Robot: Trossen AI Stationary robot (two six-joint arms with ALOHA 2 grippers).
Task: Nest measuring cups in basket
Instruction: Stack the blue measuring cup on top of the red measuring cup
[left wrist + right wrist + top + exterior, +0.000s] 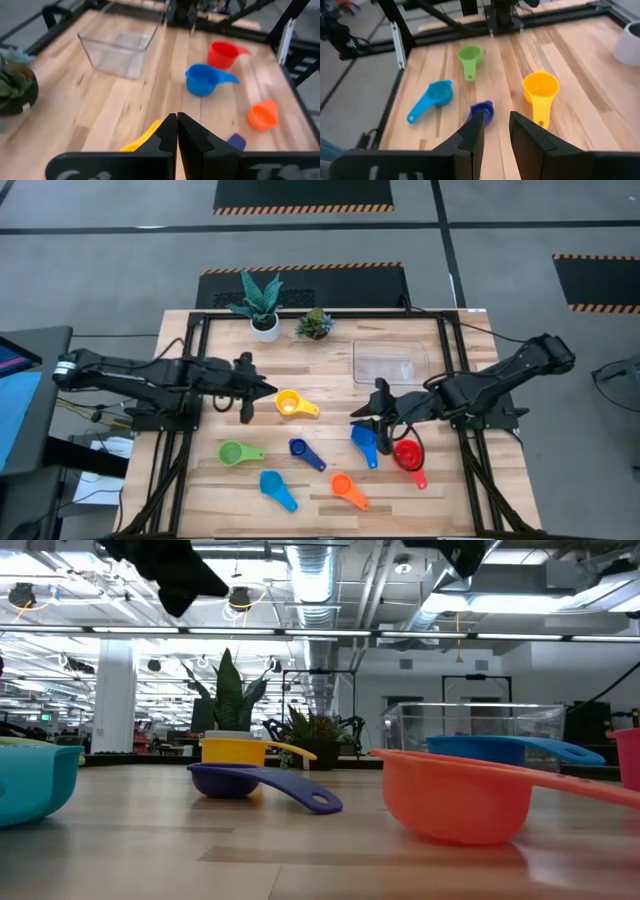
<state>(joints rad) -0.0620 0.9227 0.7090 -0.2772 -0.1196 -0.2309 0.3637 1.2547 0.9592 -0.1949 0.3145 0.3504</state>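
The clear basket [390, 362] stands at the far right of the table. Seven measuring cups lie loose on the wood: yellow [288, 403], green [232, 453], dark blue [298, 448], light blue [272, 483], orange [343, 485], blue [363, 440] and red [407, 453]. My left gripper [264, 392] hovers just left of the yellow cup, fingers shut [177, 131], holding nothing. My right gripper [360, 412] hangs above the blue cup's far side, open [495, 122], with nothing between its fingers. Both are above the table, pointing toward each other.
Two potted plants stand at the far edge: a white pot [264, 326] and a small succulent [315, 325]. A black frame rail [320, 313] borders the table. Bare wood lies between the yellow cup and the basket.
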